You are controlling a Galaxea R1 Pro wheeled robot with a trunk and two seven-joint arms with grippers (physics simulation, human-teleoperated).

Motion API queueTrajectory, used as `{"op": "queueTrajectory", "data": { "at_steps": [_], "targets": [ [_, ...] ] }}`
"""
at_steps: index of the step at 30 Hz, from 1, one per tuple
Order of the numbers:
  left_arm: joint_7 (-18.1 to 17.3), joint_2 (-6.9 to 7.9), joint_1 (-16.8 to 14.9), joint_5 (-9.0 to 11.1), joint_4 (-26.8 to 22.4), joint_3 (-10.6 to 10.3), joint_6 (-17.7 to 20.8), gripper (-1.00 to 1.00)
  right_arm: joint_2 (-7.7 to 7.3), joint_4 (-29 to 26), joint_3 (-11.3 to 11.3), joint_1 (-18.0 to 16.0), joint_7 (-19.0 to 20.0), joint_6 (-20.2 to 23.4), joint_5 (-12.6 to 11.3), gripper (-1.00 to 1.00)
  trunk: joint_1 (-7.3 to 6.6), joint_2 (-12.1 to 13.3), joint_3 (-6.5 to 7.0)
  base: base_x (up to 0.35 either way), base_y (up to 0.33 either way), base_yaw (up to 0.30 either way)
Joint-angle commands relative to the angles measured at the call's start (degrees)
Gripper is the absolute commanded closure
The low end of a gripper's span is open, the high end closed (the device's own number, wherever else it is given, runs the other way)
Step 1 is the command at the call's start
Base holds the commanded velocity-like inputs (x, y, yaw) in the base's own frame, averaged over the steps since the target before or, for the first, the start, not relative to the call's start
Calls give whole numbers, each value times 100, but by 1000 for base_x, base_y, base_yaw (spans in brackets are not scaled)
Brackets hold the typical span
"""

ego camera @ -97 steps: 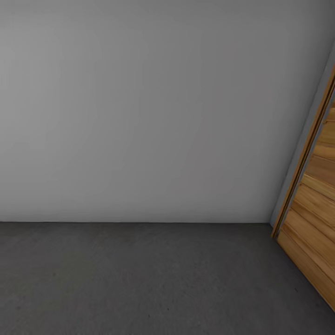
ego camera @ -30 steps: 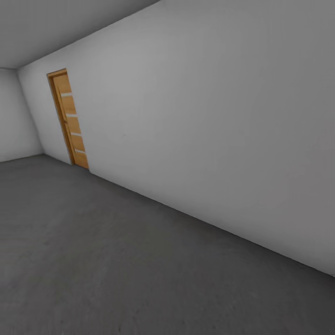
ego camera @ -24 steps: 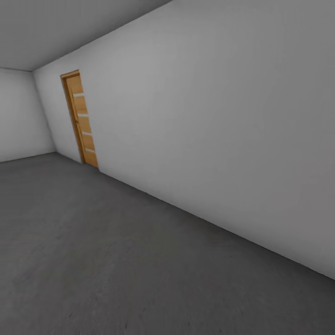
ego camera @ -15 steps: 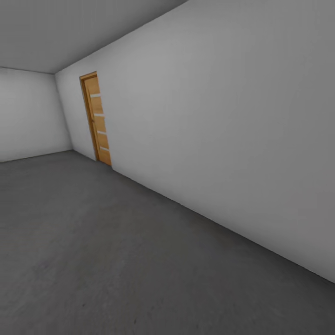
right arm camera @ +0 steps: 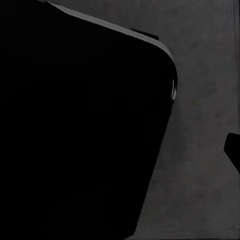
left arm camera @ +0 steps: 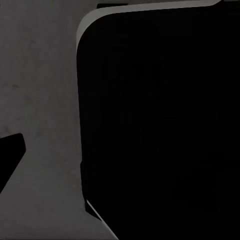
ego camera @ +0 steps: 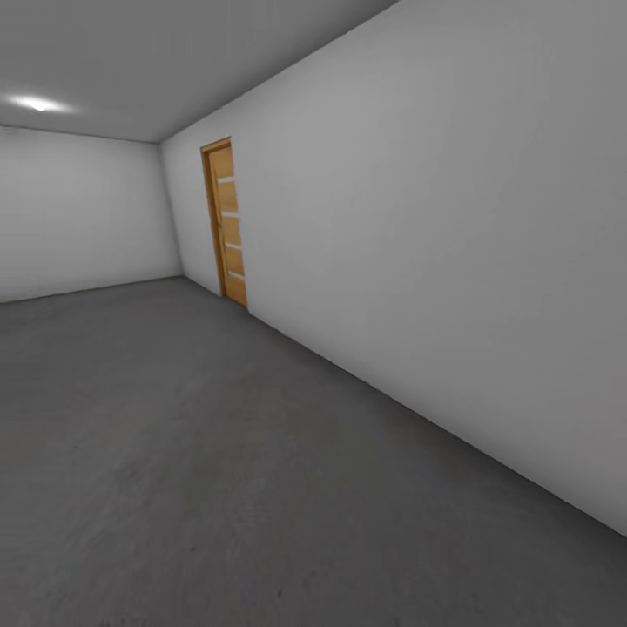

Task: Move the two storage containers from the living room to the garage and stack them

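While robot is facing bare garage floor (ego camera: pixel 218 453) beside wooden door (ego camera: pixel 226 222), containers and end effector state escaping me; scanning slowly is helping pick open stacking spot.

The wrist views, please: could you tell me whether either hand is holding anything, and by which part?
It cannot be told. Each wrist view shows a large black rounded shape over the dark grey speckled floor, with no orange-red bin visible.

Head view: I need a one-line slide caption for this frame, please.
Bare garage seen from the robot's head: dark grey floor, pale grey wall, wooden door with pale stripes in it.
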Motion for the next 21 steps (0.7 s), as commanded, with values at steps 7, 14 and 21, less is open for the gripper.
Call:
{"op": "queueTrajectory", "data": {
  "at_steps": [7,14,21],
  "targets": [
    [1,0,-1,1,-3,3,-8,-100,40,2,63,-1,-55,-26,-575,-100,0,-3,-5,0,0,291],
    [1,0,-1,1,-3,-7,-8,-100,29,2,59,-1,-59,-24,-611,-100,0,-3,-5,0,0,290],
    [1,0,-1,1,-3,-3,-8,-100,37,2,84,-1,-52,-17,-604,-100,0,-3,-5,0,0,188]
  ]
}}
